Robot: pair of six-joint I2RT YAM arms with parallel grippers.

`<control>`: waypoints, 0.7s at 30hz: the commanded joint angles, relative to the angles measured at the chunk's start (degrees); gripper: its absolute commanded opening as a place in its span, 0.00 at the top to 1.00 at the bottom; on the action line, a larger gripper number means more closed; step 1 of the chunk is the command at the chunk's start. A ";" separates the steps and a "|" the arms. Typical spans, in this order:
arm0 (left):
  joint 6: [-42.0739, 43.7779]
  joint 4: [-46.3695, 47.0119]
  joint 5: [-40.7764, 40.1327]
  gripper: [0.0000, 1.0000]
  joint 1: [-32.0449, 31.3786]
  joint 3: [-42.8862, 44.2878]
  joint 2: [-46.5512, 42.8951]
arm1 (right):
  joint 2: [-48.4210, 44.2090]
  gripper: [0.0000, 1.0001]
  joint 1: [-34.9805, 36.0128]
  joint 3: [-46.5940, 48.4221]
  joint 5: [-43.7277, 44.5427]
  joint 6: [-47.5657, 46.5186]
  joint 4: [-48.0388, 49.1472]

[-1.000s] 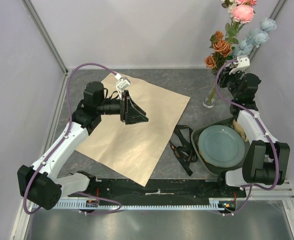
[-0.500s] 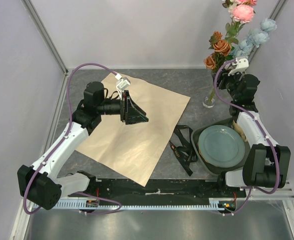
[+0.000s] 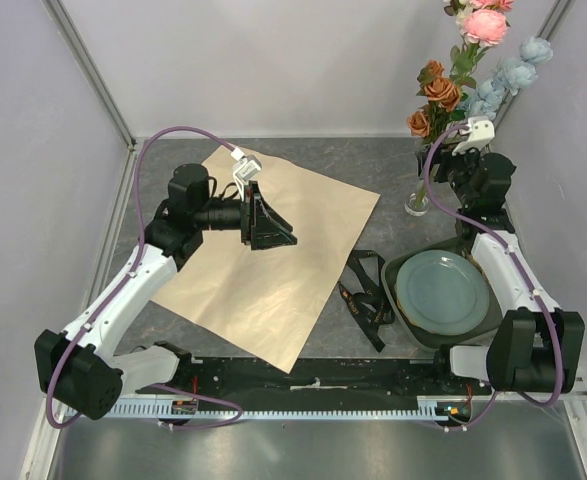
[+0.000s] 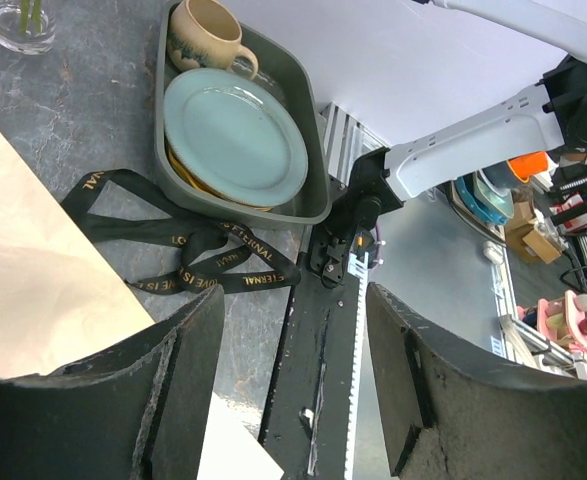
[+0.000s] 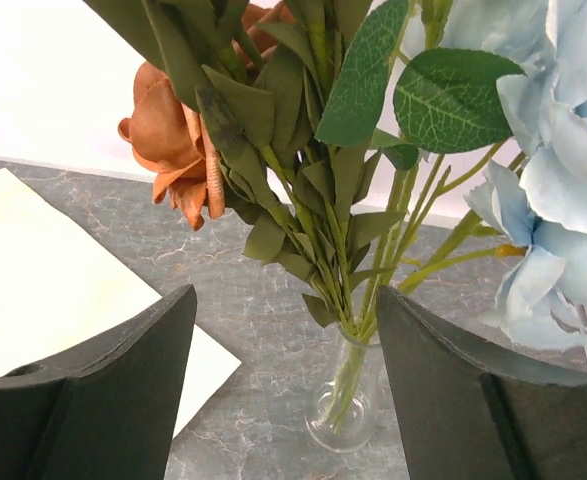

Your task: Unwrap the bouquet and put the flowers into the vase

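Observation:
The flowers (image 3: 473, 70) stand upright in the small clear vase (image 3: 417, 205) at the back right. Their green stems (image 5: 343, 200) run down into the vase (image 5: 348, 405). My right gripper (image 3: 451, 165) hangs open just in front of the stems, and in the right wrist view the right gripper (image 5: 285, 310) touches nothing. The kraft paper (image 3: 273, 260) lies flat and unwrapped on the table. The black ribbon (image 3: 368, 295) lies loose beside it. My left gripper (image 3: 281, 233) hovers open and empty over the paper, and in the left wrist view the left gripper (image 4: 293, 320) holds nothing.
A grey tray (image 3: 405, 262) at the right holds a teal plate (image 3: 441, 292). The left wrist view shows a beige mug (image 4: 203, 35) in that tray (image 4: 313, 170). Enclosure walls stand close behind the vase. A black rail (image 3: 313, 380) runs along the near edge.
My right gripper has opened wide off the flower stems and drawn back slightly. The flowers stay standing in the vase. The left arm has not moved.

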 commanded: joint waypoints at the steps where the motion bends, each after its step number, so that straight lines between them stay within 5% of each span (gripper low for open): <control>1: -1.51 2.43 1.55 0.35 -0.51 -0.33 -1.13 | -2.65 0.20 0.74 0.14 4.89 -0.16 -2.31; 10: -1.59 2.52 1.47 0.35 -1.30 -0.42 -1.48 | -10.90 0.11 2.94 -0.20 24.66 7.82 -16.64; 21: -0.81 2.52 0.06 0.35 -2.36 -0.68 -2.53 | -27.95 0.07 6.45 0.40 27.58 25.23 -42.90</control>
